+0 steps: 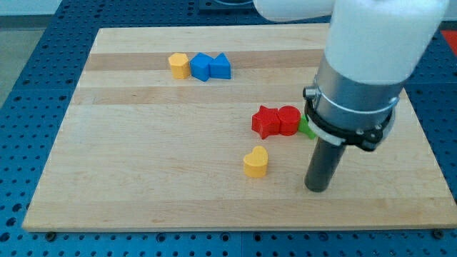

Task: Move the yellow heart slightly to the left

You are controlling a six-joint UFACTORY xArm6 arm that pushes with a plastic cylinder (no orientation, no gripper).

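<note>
The yellow heart (255,161) lies on the wooden board (143,171), below the middle and a little right of centre. My tip (316,188) rests on the board to the right of the heart and slightly lower, with a clear gap between them. The dark rod rises from the tip into the grey and white arm at the view's upper right.
A red star-like block (265,121) and a red cylinder (288,120) touch each other above the heart. A green block (307,128) is partly hidden behind the arm. A yellow block (179,65), a blue block (201,67) and a blue triangle (221,67) form a row at the top.
</note>
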